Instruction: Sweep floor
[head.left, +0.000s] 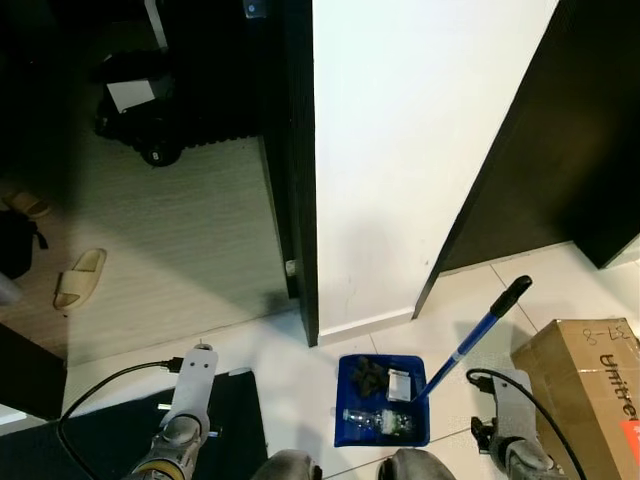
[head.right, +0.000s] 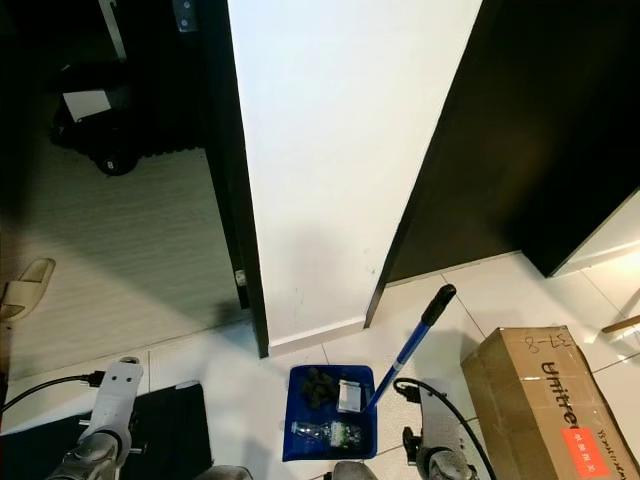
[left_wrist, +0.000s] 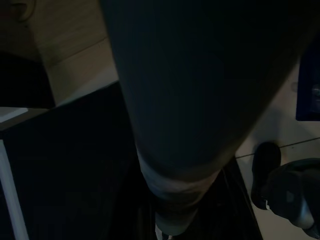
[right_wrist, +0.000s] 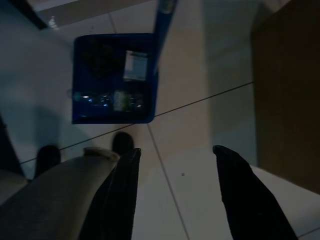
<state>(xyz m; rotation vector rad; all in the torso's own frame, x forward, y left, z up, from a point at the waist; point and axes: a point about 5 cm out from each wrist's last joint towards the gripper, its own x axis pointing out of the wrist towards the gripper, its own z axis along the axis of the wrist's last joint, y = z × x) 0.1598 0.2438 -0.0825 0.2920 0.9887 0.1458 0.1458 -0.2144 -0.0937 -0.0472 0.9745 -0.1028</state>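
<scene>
Down at six o'clock on the glossy white floor tiles (head.left: 300, 370) sits a square blue plastic dustpan (head.left: 383, 400), flat on the floor between the robot's arms. It holds a dark crumpled clump (head.left: 368, 375) at its far side, a small white paper packet (head.left: 399, 384) beside that, and a clear plastic bottle (head.left: 378, 421) lying on its side along the near edge. From the pan's right rim a slim blue handle (head.left: 462, 345) rises toward one o'clock, ending in a black grip (head.left: 510, 292).

At four o'clock stands a brown cardboard box (head.left: 590, 390), printed "Unitree" in black, with a red label and handwriting, perhaps "8-3", on top. Straight ahead at twelve o'clock is a smooth white wall panel (head.left: 410, 150) framed by dark door edges. At ten o'clock lies pale wood-grain flooring with a beige slipper (head.left: 79, 277).

The right claw (right_wrist: 175, 195) hangs over the tiles near the dustpan, its two black fingers (right_wrist: 125, 192) spread apart and holding nothing. The left arm (head.left: 188, 400) hangs idle over a black mat (head.left: 120, 430); I cannot tell whether the left claw is open or closed.
</scene>
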